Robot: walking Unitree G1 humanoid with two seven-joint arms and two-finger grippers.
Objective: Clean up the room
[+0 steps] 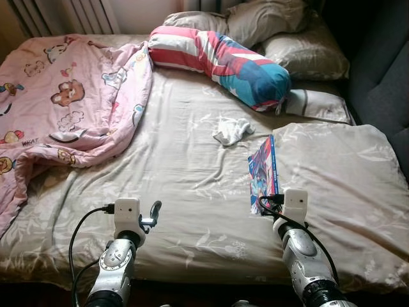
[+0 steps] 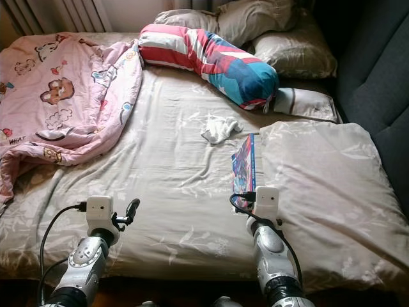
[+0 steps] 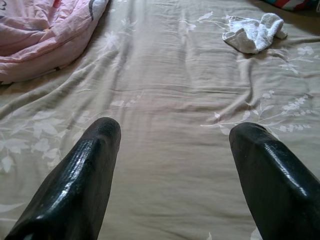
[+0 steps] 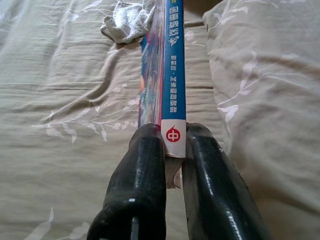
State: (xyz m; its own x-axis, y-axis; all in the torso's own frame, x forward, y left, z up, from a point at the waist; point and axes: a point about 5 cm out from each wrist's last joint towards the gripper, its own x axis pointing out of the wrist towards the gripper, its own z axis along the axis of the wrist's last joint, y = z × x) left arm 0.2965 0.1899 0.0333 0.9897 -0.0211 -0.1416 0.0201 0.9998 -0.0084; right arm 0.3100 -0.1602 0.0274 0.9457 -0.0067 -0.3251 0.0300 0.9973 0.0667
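Note:
A thin book (image 1: 265, 167) with a blue spine and colourful cover is held on edge over the bed, beside a folded beige duvet. My right gripper (image 4: 173, 144) is shut on the near end of its spine (image 4: 174, 75). A crumpled white cloth (image 1: 232, 130) lies on the sheet just beyond the book, also in the left wrist view (image 3: 255, 33). My left gripper (image 3: 175, 150) hovers open over bare sheet near the bed's front edge, nothing between its fingers (image 3: 85, 175).
A pink cartoon-print quilt (image 1: 57, 109) is heaped at the left of the bed. A striped red, white and blue bolster (image 1: 217, 61) and beige pillows (image 1: 300, 51) lie at the head. The folded beige duvet (image 1: 339, 185) covers the right side. A dark upholstered wall (image 1: 383, 70) is at right.

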